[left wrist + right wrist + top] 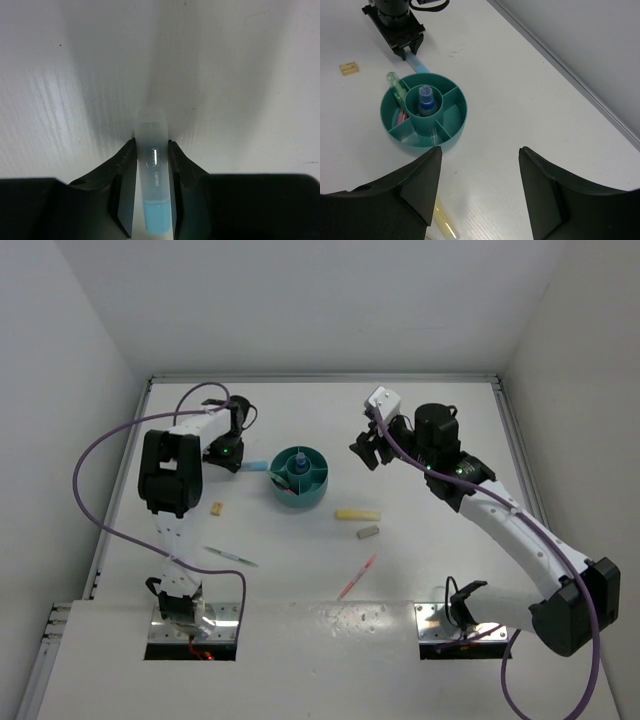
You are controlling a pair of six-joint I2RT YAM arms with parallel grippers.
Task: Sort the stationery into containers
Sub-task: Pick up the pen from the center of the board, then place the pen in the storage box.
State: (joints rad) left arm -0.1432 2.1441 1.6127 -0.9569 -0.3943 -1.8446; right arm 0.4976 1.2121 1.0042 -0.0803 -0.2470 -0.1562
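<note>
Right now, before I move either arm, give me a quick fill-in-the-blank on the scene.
1. The left claw grips a stick coloured ___.
2. The blue-capped bottle stands in the teal tub's ___ compartment.
3. The right claw hangs ___ and empty.
Missing words: light blue; centre; open.

Glossy teal plastic tub (pixel 455 131); frosted translucent stick (pixel 152 165); matt white table (pixel 510 90)

White table (pixel 420 550), plain white enclosure walls (pixel 320 310)
</note>
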